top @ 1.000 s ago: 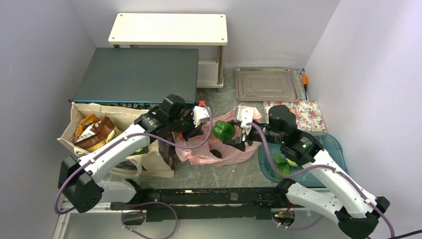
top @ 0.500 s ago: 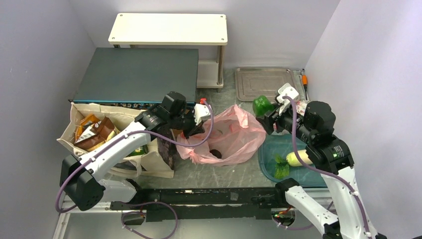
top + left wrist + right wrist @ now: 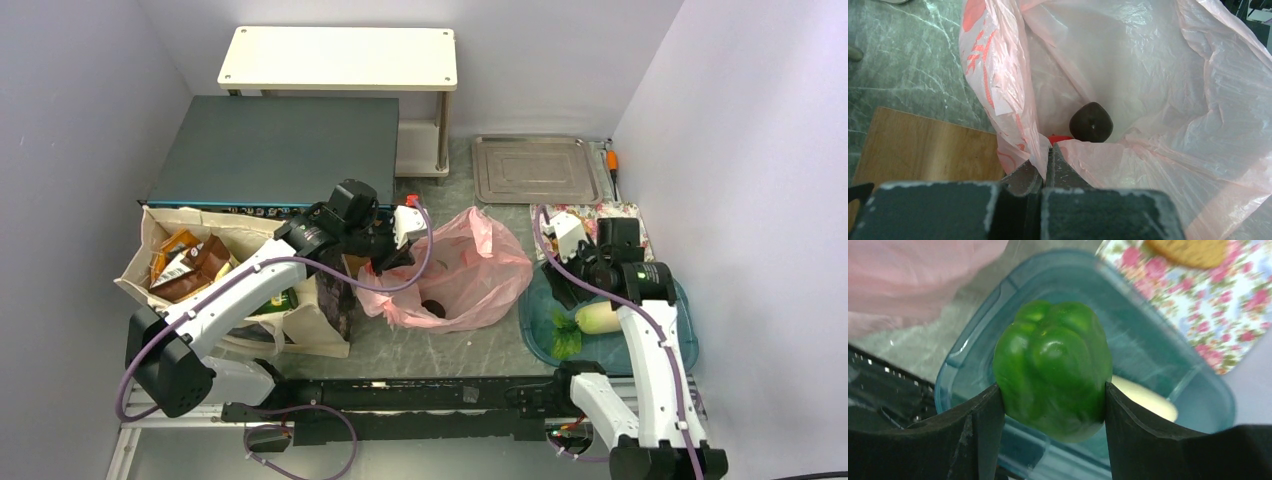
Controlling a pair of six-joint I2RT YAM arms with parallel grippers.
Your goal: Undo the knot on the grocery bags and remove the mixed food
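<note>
The pink plastic bag (image 3: 470, 265) lies open in the middle of the table, and no knot shows. My left gripper (image 3: 385, 262) is shut on the bag's near-left rim (image 3: 1048, 150) and holds it up. Inside lie a dark round fruit (image 3: 1091, 122) and something red (image 3: 1060, 137). My right gripper (image 3: 560, 288) is shut on the green pepper (image 3: 1053, 370) just above the blue tray (image 3: 1148, 320). The pepper is hidden in the top view. The tray (image 3: 680, 300) holds a white radish (image 3: 600, 316) and leafy greens (image 3: 566, 340). The canvas tote (image 3: 300, 325) at the left holds chip bags (image 3: 190, 262).
A metal tray (image 3: 530, 168) and an orange-handled tool (image 3: 612, 160) lie at the back right. A floral cloth (image 3: 625, 215) with a bread slice (image 3: 1193, 252) lies behind the blue tray. A dark box (image 3: 275, 150) and a white shelf (image 3: 340, 58) stand at the back. A wooden board (image 3: 923, 145) lies beside the bag.
My right gripper has carried the green pepper out of the pink bag's mouth, to the right and down over the blue tray. My left gripper has kept its hold on the bag's rim.
</note>
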